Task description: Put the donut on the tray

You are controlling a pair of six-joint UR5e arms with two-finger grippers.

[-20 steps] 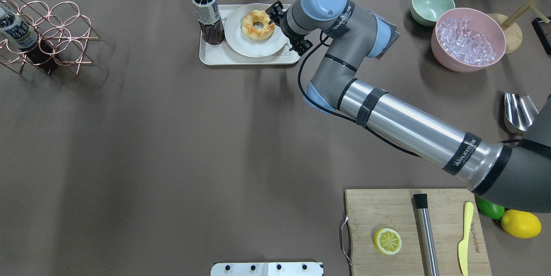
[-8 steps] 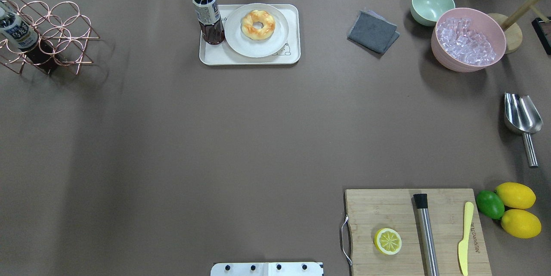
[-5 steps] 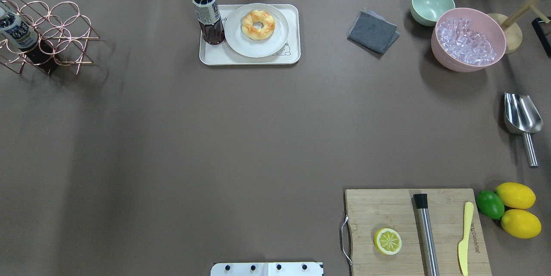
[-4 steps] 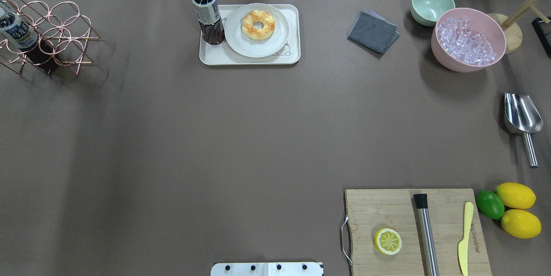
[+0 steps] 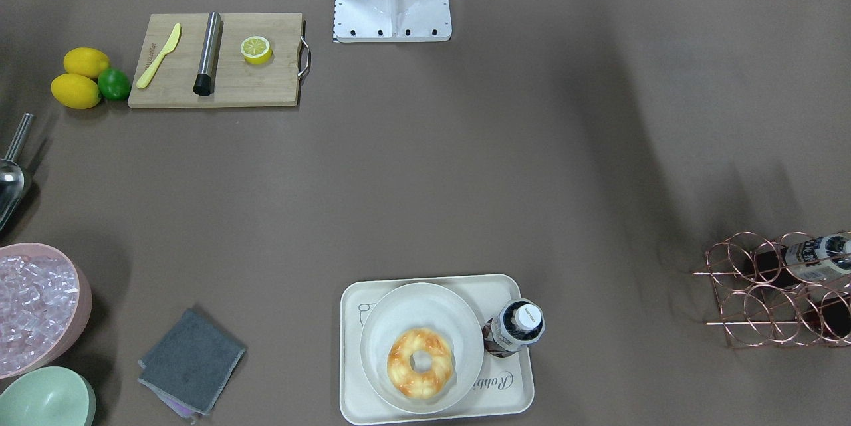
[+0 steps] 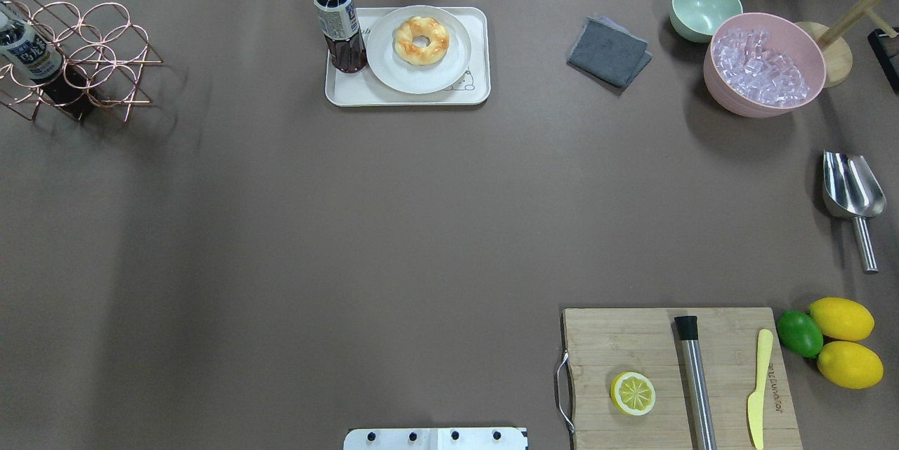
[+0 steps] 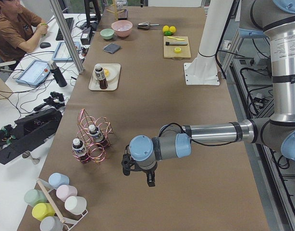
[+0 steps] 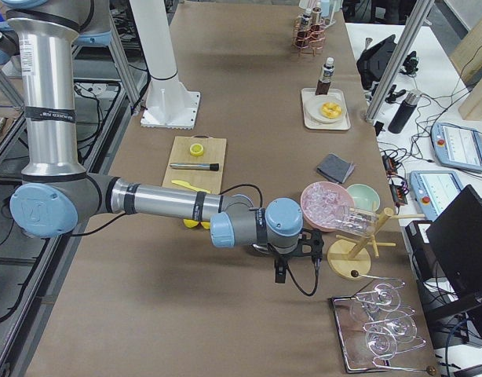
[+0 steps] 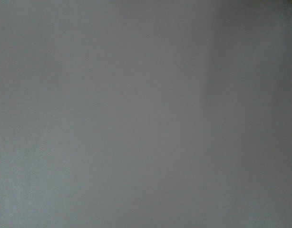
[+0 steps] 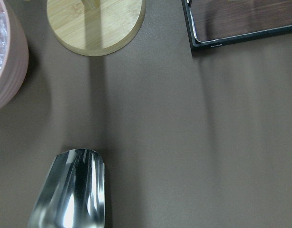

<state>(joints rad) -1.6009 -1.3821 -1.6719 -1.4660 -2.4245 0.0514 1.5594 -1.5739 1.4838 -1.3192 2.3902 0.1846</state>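
The donut lies on a round off-white plate that sits in the cream tray at the table's far middle. It also shows in the front view on the tray. No gripper is near it. The left gripper shows only in the exterior left view, low over the table beside the wire rack. The right gripper shows only in the exterior right view, near the pink bowl. I cannot tell whether either is open or shut.
A tea bottle stands on the tray's left end. A wire rack, a grey cloth, a pink bowl of ice, a metal scoop and a cutting board with a halved lemon are around.
The right arm, which reached beside the donut at the tray 2.7 s ago, has left the overhead view. The donut stays on the plate. Nothing has moved in the last second.
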